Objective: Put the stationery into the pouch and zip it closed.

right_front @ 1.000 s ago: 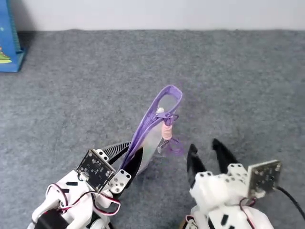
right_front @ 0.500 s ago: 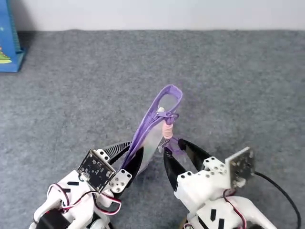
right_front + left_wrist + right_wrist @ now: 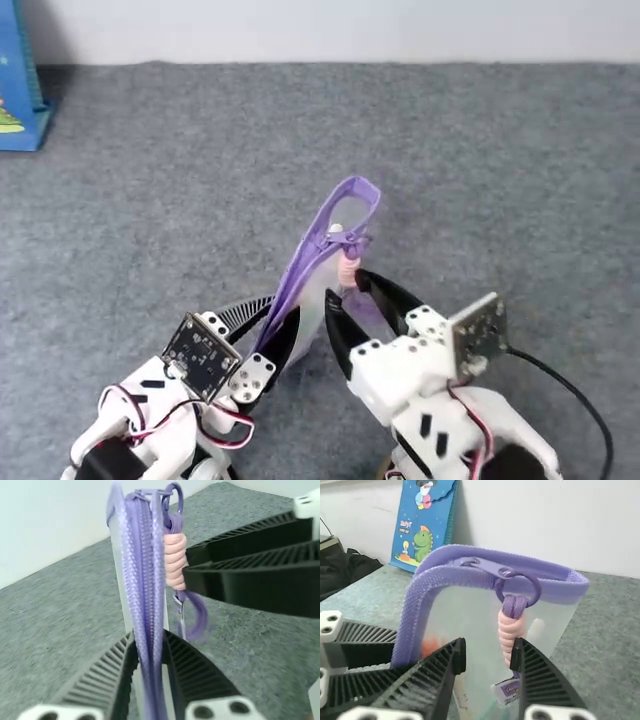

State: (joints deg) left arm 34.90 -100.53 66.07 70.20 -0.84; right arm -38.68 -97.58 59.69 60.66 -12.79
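Note:
A clear pouch point(image 3: 320, 255) with a purple zipper edge is held up above the grey mat. My left gripper point(image 3: 283, 325) is shut on its near end, the fingers clamped on the zipper band point(image 3: 142, 580). The zipper slider sits partway along the top edge, and a pink coiled pull point(image 3: 349, 268) hangs from it. My right gripper point(image 3: 348, 288) is open, one finger on each side of that pull point(image 3: 509, 627). Through the pouch's wall point(image 3: 465, 615) I see something orange point(image 3: 431, 644) inside. The right gripper's black fingers point(image 3: 250, 575) show beside the pull point(image 3: 174, 560).
A blue gift bag point(image 3: 18, 90) leans against the white wall at the far left, also seen behind the pouch point(image 3: 427, 520). The grey mat point(image 3: 480, 170) spreads bare beyond the pouch. A black cable point(image 3: 580, 400) trails off the right arm.
My right gripper has swung left and forward from open mat to the pouch, and its fingers now straddle the pink pull. The left arm and pouch have hardly moved.

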